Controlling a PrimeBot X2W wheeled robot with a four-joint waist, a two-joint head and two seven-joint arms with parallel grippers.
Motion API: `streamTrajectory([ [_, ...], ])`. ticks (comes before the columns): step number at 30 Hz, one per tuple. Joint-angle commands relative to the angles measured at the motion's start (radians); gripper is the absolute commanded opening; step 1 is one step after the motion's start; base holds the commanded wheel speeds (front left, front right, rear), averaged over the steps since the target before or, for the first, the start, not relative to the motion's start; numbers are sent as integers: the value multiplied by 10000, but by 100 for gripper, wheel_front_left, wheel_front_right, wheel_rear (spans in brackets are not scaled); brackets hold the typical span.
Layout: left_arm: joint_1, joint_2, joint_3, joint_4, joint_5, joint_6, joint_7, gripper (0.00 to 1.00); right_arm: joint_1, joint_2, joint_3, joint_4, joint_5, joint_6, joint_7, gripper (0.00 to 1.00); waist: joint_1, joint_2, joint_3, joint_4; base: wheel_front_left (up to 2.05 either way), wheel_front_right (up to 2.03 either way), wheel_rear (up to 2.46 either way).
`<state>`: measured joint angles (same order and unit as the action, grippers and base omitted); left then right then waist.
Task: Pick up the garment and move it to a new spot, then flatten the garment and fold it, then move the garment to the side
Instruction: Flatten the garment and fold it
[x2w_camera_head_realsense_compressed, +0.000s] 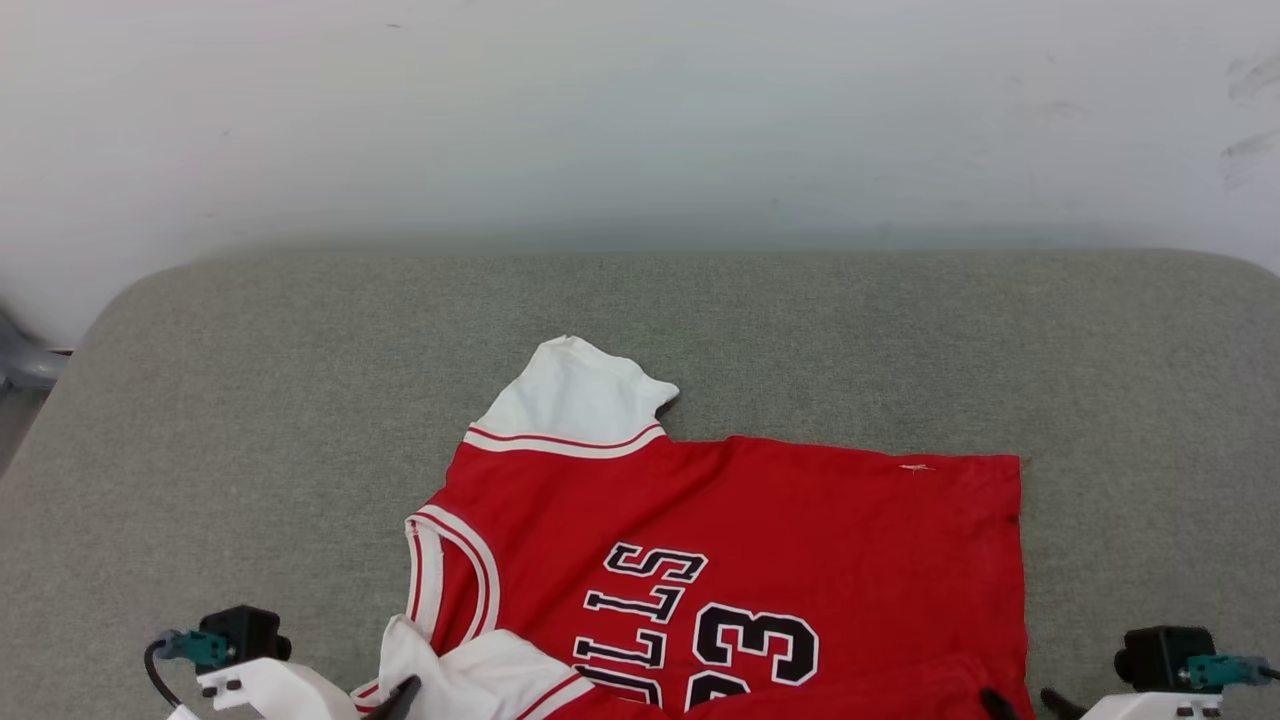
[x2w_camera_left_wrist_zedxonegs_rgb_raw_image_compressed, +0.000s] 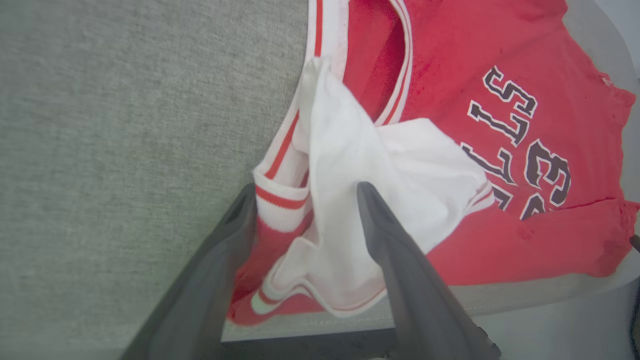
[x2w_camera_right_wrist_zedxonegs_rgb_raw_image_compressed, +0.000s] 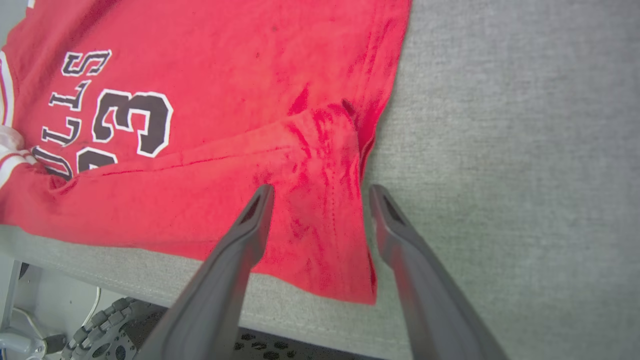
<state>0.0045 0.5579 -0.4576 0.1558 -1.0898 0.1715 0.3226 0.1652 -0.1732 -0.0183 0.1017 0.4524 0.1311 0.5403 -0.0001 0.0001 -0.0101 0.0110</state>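
– On the grey cloth-covered table (x2w_camera_head_realsense_compressed: 250, 400), what lies where?
– A red basketball jersey with white sleeves (x2w_camera_head_realsense_compressed: 760, 520), lying rumpled at the near edge. The left gripper (x2w_camera_left_wrist_zedxonegs_rgb_raw_image_compressed: 305, 187) gapes around its bunched sleeve (x2w_camera_left_wrist_zedxonegs_rgb_raw_image_compressed: 340, 150), the right gripper (x2w_camera_right_wrist_zedxonegs_rgb_raw_image_compressed: 321, 189) around the hem corner (x2w_camera_right_wrist_zedxonegs_rgb_raw_image_compressed: 325, 225); neither grips.

One jersey (x2w_camera_head_realsense_compressed: 750, 520) on one grey padded table (x2w_camera_head_realsense_compressed: 250, 400), and two grippers at the jersey's near edge: left gripper (x2w_camera_left_wrist_zedxonegs_rgb_raw_image_compressed: 305, 187), right gripper (x2w_camera_right_wrist_zedxonegs_rgb_raw_image_compressed: 321, 189).
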Motion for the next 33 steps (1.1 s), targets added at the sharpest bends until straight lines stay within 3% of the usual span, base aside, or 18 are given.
streamTrajectory([
  [1,-312,30,81,85,257,-7,-315,100,-239,117,-115,-120,-225,-9,-761,100,1,-1,-1,-48,0,0,0],
  [7,-1015,50,182,68,1117,144,-1352,100,-653,362,-286,-582,-1055,-9,-3172,100,1,-1,2,-196,0,0,0],
  [11,-1684,-25,181,57,1870,147,-2239,100,-979,447,-304,-1056,-1607,-9,-4232,100,1,-1,228,-346,0,0,0],
  [22,-4386,-470,359,718,2976,-160,-3740,100,-2421,707,-129,-2282,-2323,-10,-5462,100,1,-1,2363,-1056,0,0,0],
  [28,-5906,-334,249,1278,3003,-667,-3146,100,-3110,806,28,-2490,-2465,-9,-5770,100,1,-1,3463,-1485,0,0,0],
  [29,-6205,-269,189,1417,2957,-803,-2845,100,-3217,825,24,-2498,-2508,-9,-5808,100,1,-1,3655,-1561,0,0,0],
  [30,-7120,-81,44,1787,2733,-1216,-1799,100,-3430,921,57,-2362,-2495,-9,-5910,100,1,-1,4115,-1784,0,0,0],
  [33,-7896,178,-101,2176,2495,-1485,-544,100,-3603,1010,114,-2137,-2430,-9,-6050,100,1,-1,4431,-2033,0,0,0],
])
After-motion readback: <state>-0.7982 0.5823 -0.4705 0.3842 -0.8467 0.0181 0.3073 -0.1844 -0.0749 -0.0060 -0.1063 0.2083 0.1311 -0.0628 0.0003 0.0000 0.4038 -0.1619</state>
